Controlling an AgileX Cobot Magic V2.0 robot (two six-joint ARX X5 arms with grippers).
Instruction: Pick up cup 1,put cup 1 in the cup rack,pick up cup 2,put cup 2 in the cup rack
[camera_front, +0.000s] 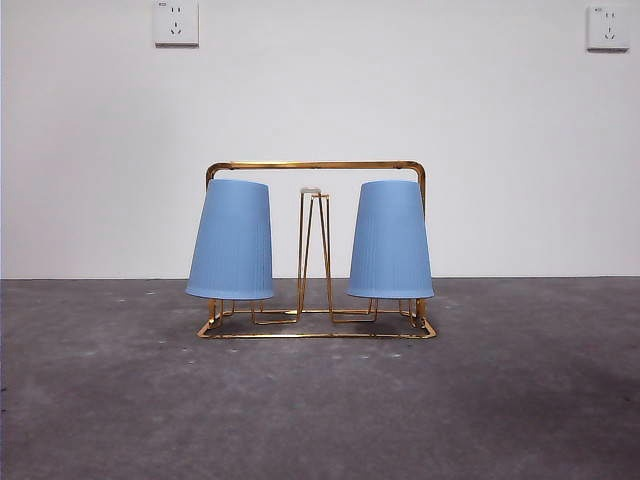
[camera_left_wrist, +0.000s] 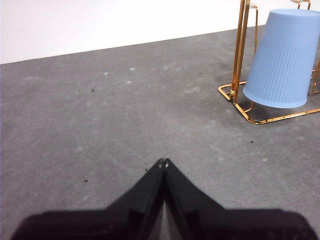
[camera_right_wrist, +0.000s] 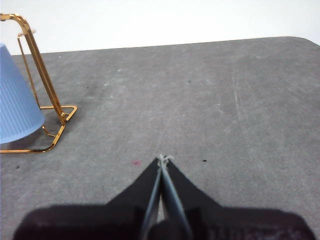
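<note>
Bare grey counter (camera_front: 320, 410) lies nearest; beyond it the gold cup rack (camera_front: 316, 166) carries both blue cups, left cup (camera_front: 232, 240) and right cup (camera_front: 390, 240), upturned; left gripper (camera_left_wrist: 163, 162) and right gripper (camera_right_wrist: 163, 159) wait with jaws closed, empty; nothing seems left except keeping clear.

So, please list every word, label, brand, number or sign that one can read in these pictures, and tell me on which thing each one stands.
There is none to read.
The two blue cups: plain ribbed sides, no print.
The cup rack: bare gold wire, no label.
The two wall sockets: only plug holes, no lettering visible.
The left gripper and the right gripper: plain black, no marking.
</note>
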